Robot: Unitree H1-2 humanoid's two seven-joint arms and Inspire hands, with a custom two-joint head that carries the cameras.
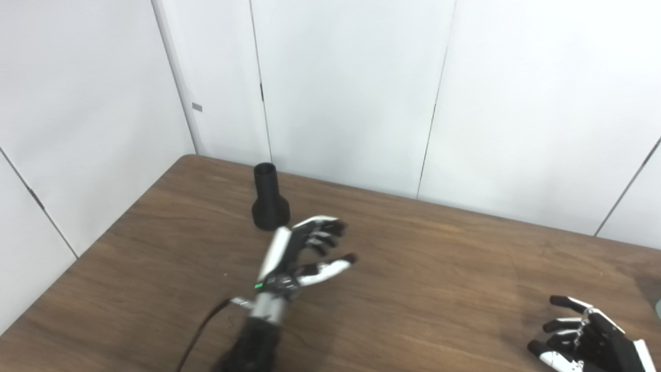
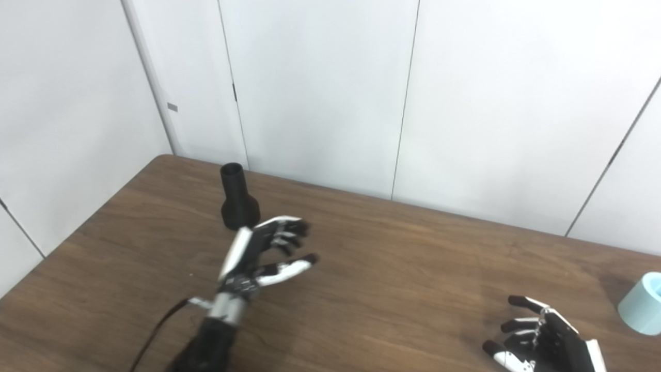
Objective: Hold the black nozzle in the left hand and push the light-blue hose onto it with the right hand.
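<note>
The black nozzle (image 1: 269, 198) stands upright on the brown table (image 1: 439, 258), narrow end up, near the far left edge. My left hand (image 1: 304, 250) hovers just in front and to the right of it, open, with fingers loosely curled and nothing held. A light-blue hose (image 2: 644, 303) end stands at the right edge of the table, cut off by the frame in the right eye view. My right hand (image 2: 542, 338) rests low at the bottom right, open and empty, to the left of the hose.
White wall panels (image 1: 341, 88) rise close behind the table's far edge and along its left side. A black cable (image 1: 199, 330) trails from my left wrist toward the bottom edge.
</note>
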